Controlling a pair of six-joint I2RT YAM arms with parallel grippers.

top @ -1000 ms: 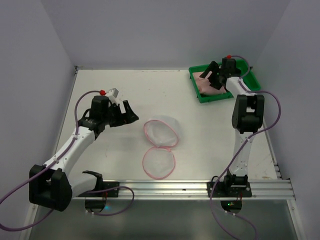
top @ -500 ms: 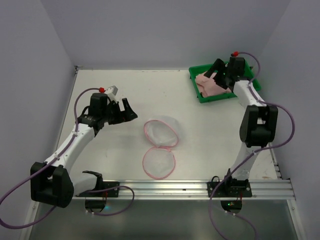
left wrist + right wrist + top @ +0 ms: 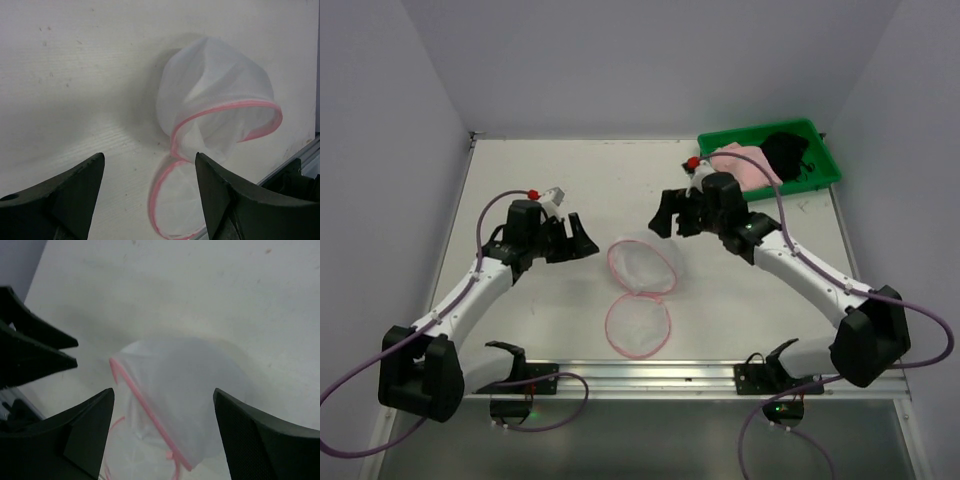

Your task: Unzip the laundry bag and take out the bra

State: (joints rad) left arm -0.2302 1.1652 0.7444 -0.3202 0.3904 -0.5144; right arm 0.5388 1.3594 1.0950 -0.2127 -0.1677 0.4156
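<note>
Since a moment ago the right arm has swung away from the green tray (image 3: 823,172) and come to the middle of the table (image 3: 520,180). The right gripper (image 3: 665,218) now hangs just above and behind the laundry bag (image 3: 642,265). Its two fingers are spread wide and hold nothing. The left gripper (image 3: 585,236) has hardly moved. It is wide open too, with nothing in it, and the bag lies just in front of its fingertips, not touching them. The bag sits between the two grippers – unzipped, with its round flap (image 3: 638,327) lying flat on the table on the near side. The bra (image 3: 745,165) is far behind the right gripper, in the tray, next to a black thing (image 3: 788,152).
</note>
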